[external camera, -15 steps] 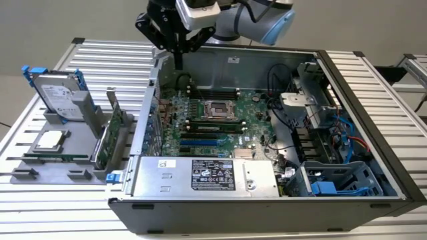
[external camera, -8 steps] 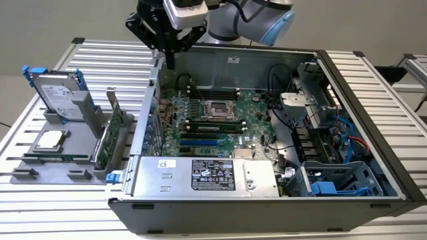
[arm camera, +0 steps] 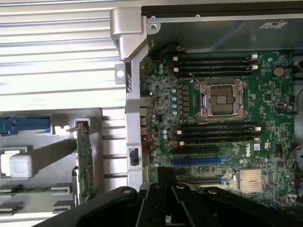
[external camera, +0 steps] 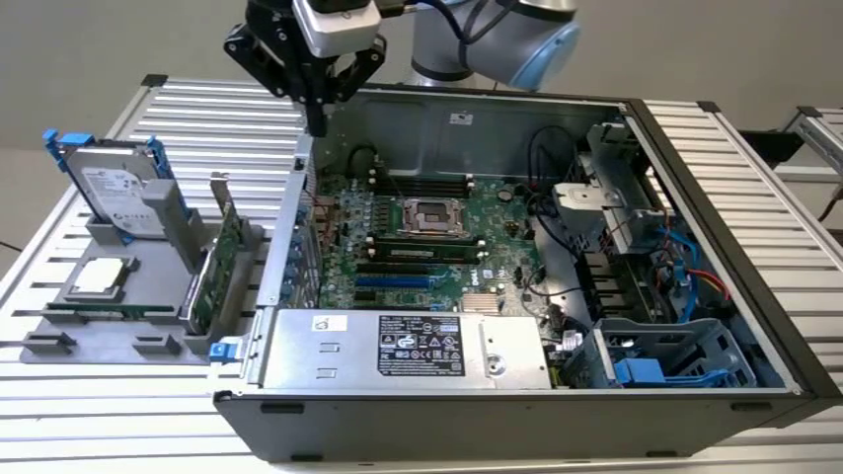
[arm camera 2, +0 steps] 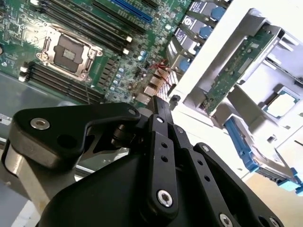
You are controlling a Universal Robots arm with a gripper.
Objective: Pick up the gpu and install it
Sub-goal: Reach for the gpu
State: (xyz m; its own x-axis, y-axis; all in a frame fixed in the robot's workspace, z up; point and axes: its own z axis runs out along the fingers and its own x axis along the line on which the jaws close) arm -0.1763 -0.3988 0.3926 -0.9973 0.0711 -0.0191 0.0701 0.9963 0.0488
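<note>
With the work unstarted, the black pincer point(external camera: 316, 120), jaws closed on nothing, hangs over the open computer case's point(external camera: 718, 232) edge, while the flat green gpu card point(external camera: 221, 265) stands upright in the grey rack point(external camera: 79, 328) alongside, not installed.

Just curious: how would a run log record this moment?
gripper: shut, empty | position: above case edge | gpu: standing in holder, untouched

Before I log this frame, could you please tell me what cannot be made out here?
gpu, exterior view: stands on edge in the gray holder, one face turned away.
gpu, first wrist view: seen edge-on, one end behind the gripper.
Motherboard, first wrist view: some expansion slots covered by the gripper.
</note>
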